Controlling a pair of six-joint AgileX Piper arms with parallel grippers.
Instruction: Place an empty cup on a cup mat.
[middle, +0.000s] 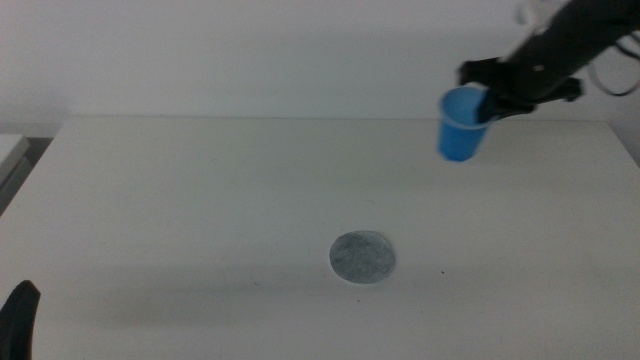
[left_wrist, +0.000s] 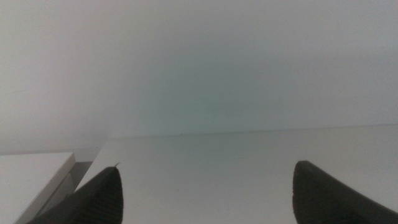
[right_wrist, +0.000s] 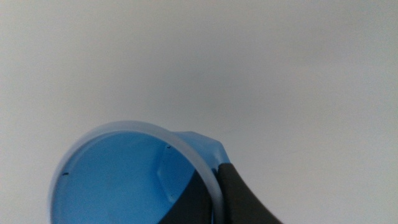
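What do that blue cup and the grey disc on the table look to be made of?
The cup, held by the right hand, looks like thin smooth plastic: even bright blue, pale slim rim. The grey disc looks matte and mottled, perhaps stone or felt; too blurred to tell.

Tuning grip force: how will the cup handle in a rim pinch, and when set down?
Probably light and a bit flexible: the cup looks thin-walled and empty, hanging from the right gripper by its rim alone. Tapered to a narrow base, it may tip if released tilted on the mat.
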